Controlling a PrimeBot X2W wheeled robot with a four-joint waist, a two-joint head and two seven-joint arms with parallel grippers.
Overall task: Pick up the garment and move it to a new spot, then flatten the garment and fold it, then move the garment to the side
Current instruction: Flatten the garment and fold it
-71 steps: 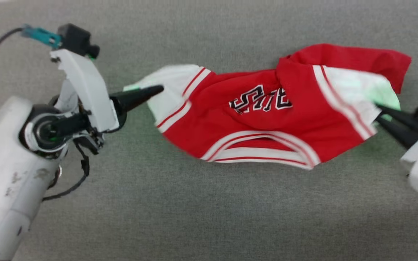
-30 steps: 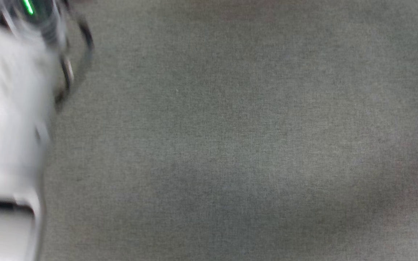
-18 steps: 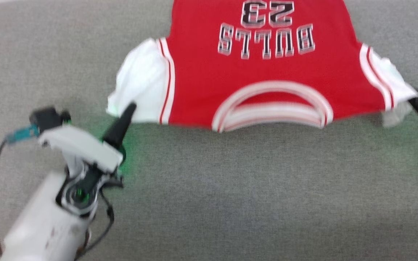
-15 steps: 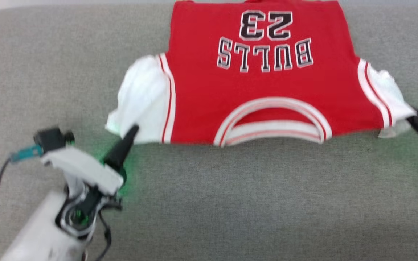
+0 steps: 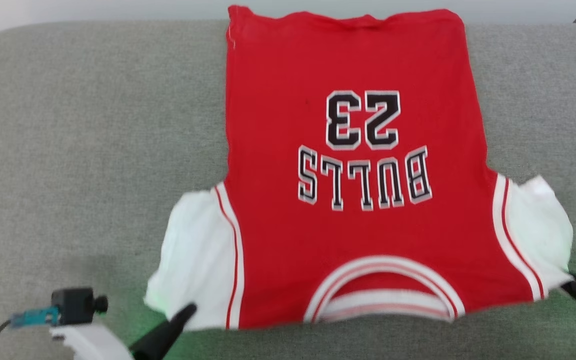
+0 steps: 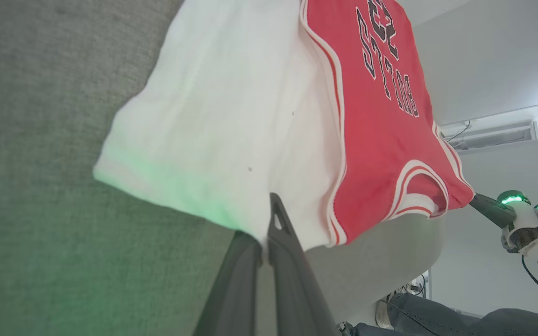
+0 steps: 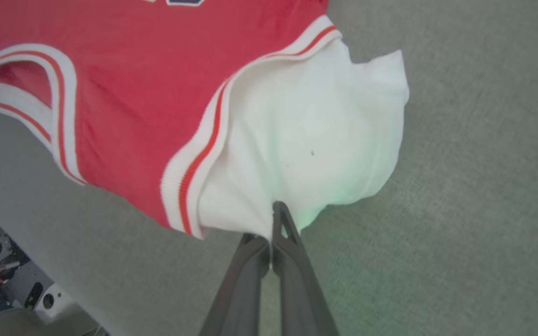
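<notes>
- The garment [image 5: 353,225] is pinched at both sleeve hems. My left gripper [image 6: 269,224] has its two dark tapered fingers closed on the edge of one white sleeve.
- My right gripper [image 7: 271,224] is clamped the same way on the other sleeve's hem.
- Both sleeves are soft plain white knit, puckered where I hold them. Ribbed red-and-white striped trim joins them to the body.
- The red body spreads flat, collar towards me, with the black white-edged lettering and 23 upside down.
- It lies on a grey woven surface [image 5: 68,125] with a rounded corner, and its bottom hem reaches the far edge.
</notes>
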